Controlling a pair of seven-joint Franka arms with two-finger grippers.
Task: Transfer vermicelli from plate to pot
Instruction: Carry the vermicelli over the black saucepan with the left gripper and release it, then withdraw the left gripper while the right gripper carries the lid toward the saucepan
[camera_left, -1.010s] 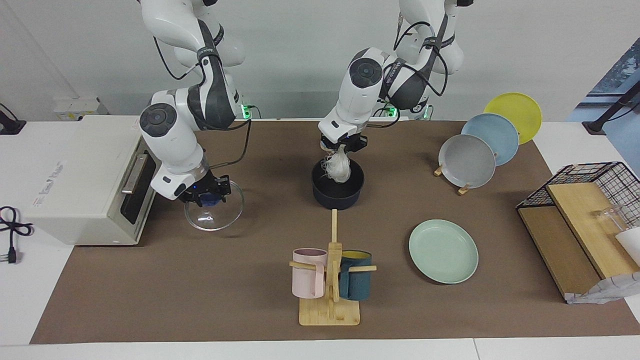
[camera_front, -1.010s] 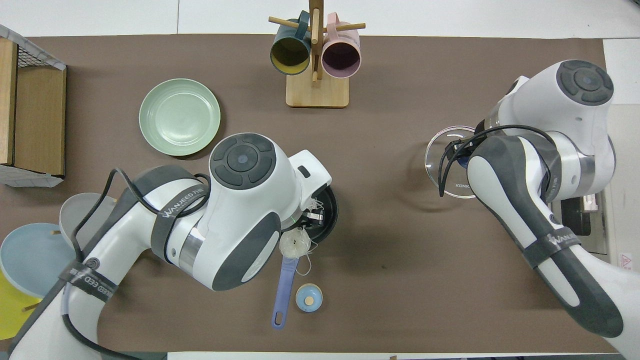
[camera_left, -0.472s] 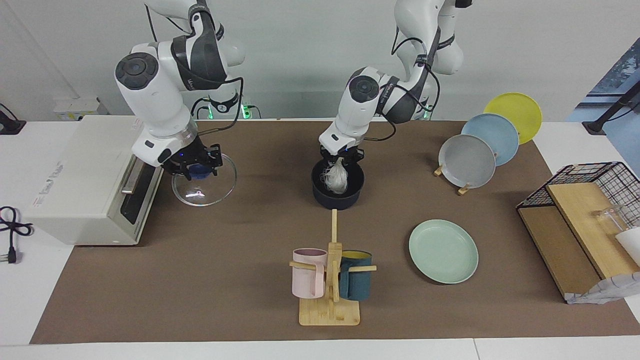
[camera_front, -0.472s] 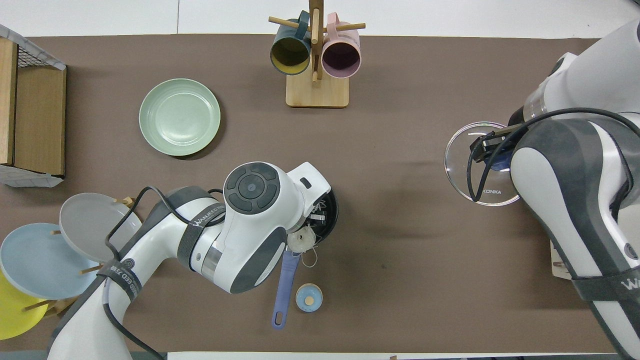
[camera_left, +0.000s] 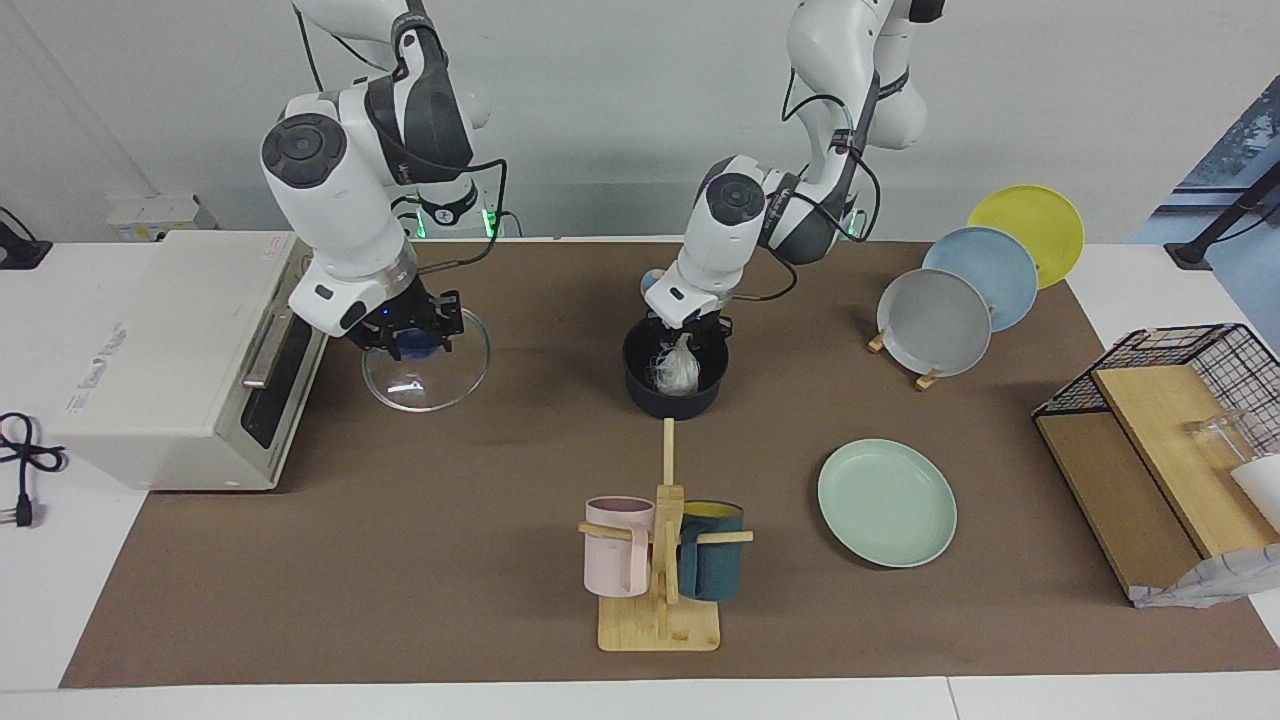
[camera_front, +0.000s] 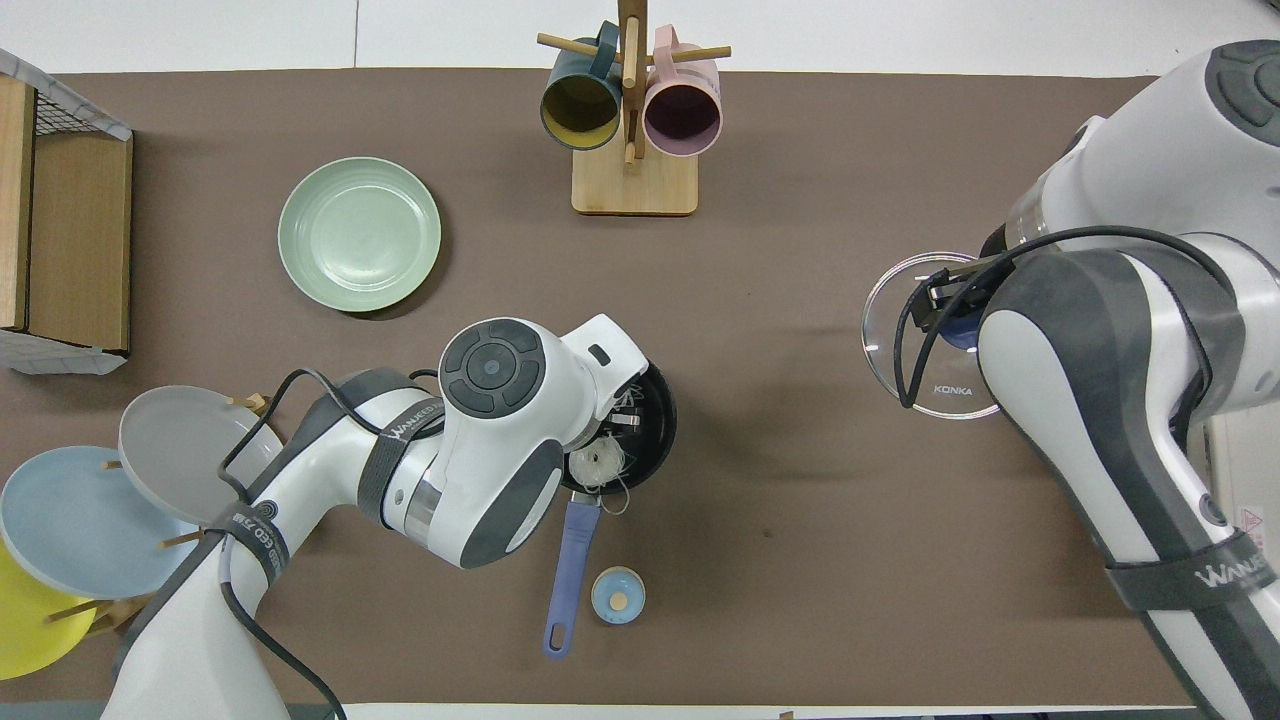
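- The small round dark navy pot (camera_left: 674, 378) with a black inside sits in the middle of the brown counter (camera_left: 400, 560). Its long blue handle (camera_front: 566, 578) points toward the robots.
- The whitish bundle of thin glassy vermicelli (camera_left: 679, 368) hangs down inside the pot.
- The left gripper (camera_left: 686, 332) is right over the pot, pinched shut on the top of the vermicelli.
- The round, shallow, pale mint-green plate (camera_left: 886, 502) has nothing on it. It lies farther from the robots than the pot, toward the left arm's end.
- The right gripper (camera_left: 412, 338) is closed on the blue knob of a round clear glass lid (camera_left: 425, 364), held up near a white oven (camera_left: 170, 360). The lid says "KONKA".
- A dark teal mug (camera_left: 710, 563) and a pink mug (camera_left: 618, 559) hang on a wooden stand (camera_left: 660, 620).
- Each arm has a band that reads "WANJEED".
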